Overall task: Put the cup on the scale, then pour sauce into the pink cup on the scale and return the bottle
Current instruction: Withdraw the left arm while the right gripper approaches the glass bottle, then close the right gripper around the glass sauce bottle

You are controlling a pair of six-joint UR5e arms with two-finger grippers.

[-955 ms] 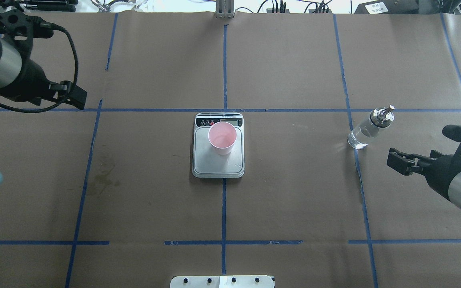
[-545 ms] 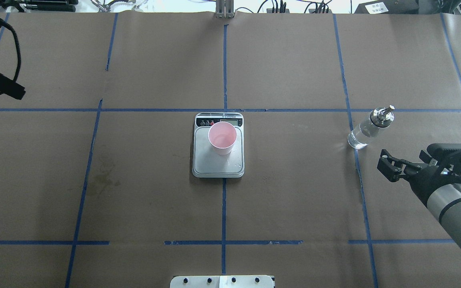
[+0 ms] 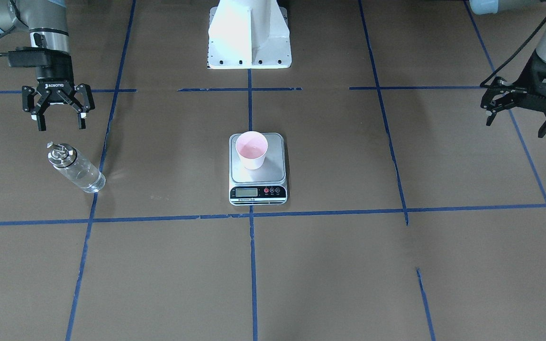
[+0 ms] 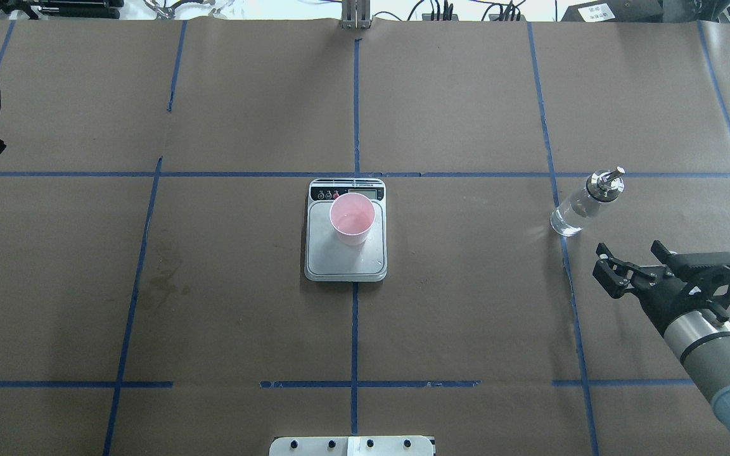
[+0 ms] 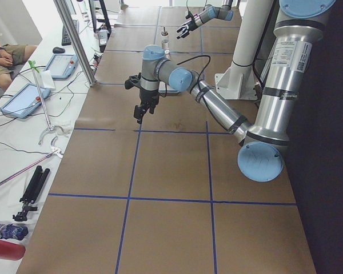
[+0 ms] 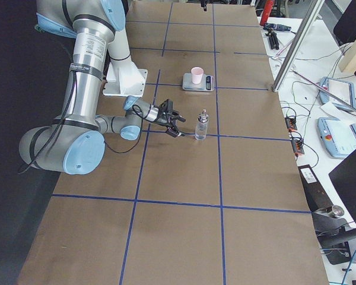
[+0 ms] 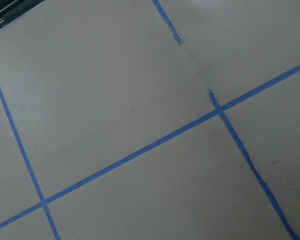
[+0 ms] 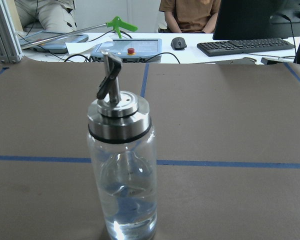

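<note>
At the far left, the left gripper (image 3: 515, 127) has pulled back almost out of the overhead view. Its fingers are spread open and hold nothing, over bare surface (image 4: 232, 297) well apart from everything (its wrist camera shows brown paper, blue tape and something black in the top left corner). In the middle nothing has shifted: the cup (image 4: 352, 218) stands upright on the scale (image 4: 339, 261), toward the display end of the platform. The first step therefore looks done, and no sauce is visible in the cup yet. On the right, the bottle (image 4: 583, 202) stands upright where it was, on the surface well away from the scale, with a little clear liquid at its bottom. The real change is the right gripper (image 3: 61, 126): over the last second it has swung round, and its open fingers now point at the bottle from near it, not yet touching. Its wrist camera has the bottle centred and near, so I judge the grasp for the pour is about to begin.
</note>
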